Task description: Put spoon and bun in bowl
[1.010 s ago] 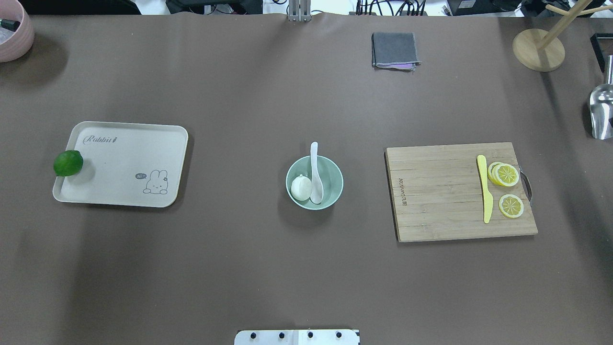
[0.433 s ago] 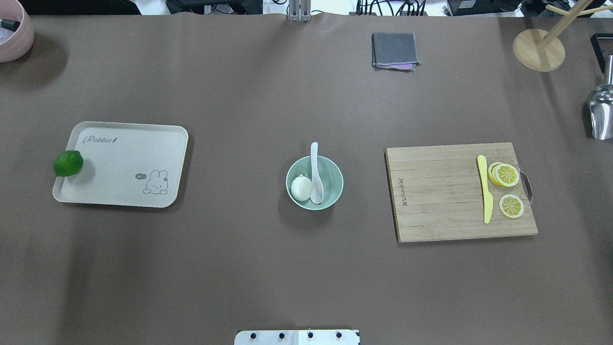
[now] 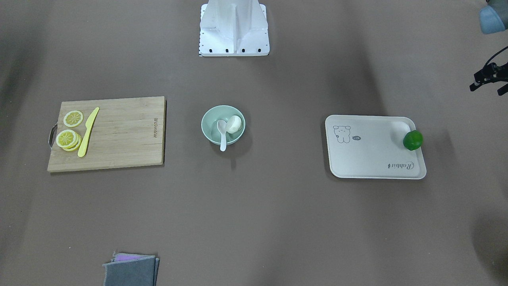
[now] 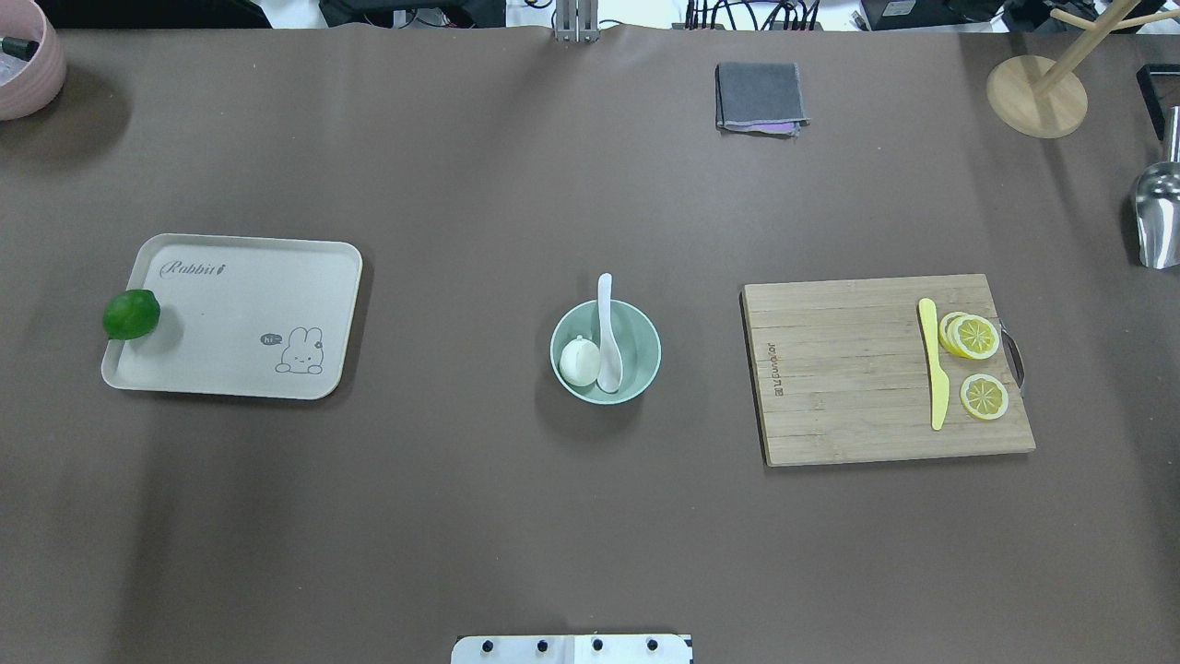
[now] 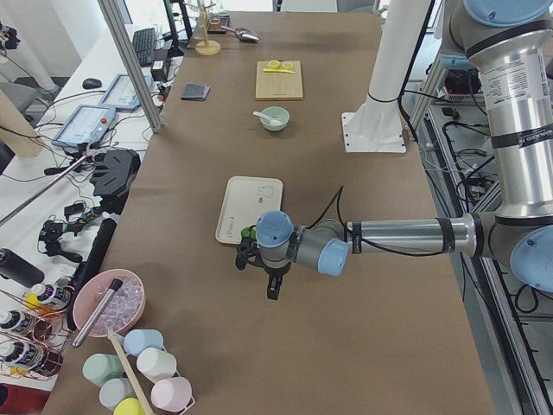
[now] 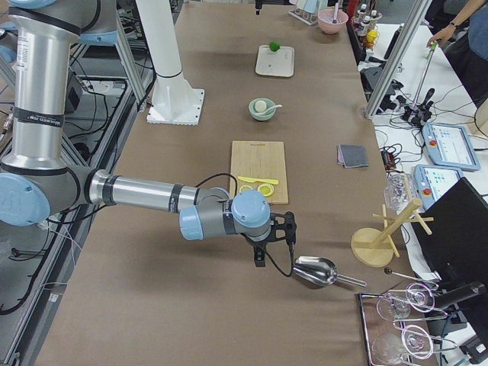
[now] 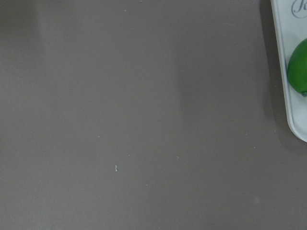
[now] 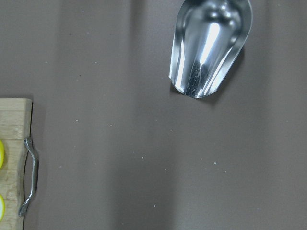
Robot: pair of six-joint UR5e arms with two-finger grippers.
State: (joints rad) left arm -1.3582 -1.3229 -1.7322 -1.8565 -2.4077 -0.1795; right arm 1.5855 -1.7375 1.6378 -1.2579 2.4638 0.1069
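Note:
The pale mint-green bowl (image 4: pixel 648 325) stands at the middle of the table, also in the front view (image 3: pixel 207 116). The white bun (image 4: pixel 578 361) lies inside it on its left side. The white spoon (image 4: pixel 605 323) rests with its scoop in the bowl beside the bun, its handle sticking out over the far rim. Both also show in the front view, bun (image 3: pixel 234 123) and spoon (image 3: pixel 222 137). The left gripper (image 5: pixel 270 290) hangs past the tray's lime end. The right gripper (image 6: pixel 261 258) hangs near the metal scoop. Both are open.
A beige tray (image 4: pixel 240 314) with a green lime (image 4: pixel 130 314) lies left. A wooden cutting board (image 4: pixel 848 387) with a yellow knife (image 4: pixel 933 360) and lemon slices (image 4: pixel 975 337) lies right. A grey cloth (image 4: pixel 759 95), wooden stand (image 4: pixel 1036 95), metal scoop (image 4: pixel 1157 217) and pink bowl (image 4: pixel 23 65) sit along the edges.

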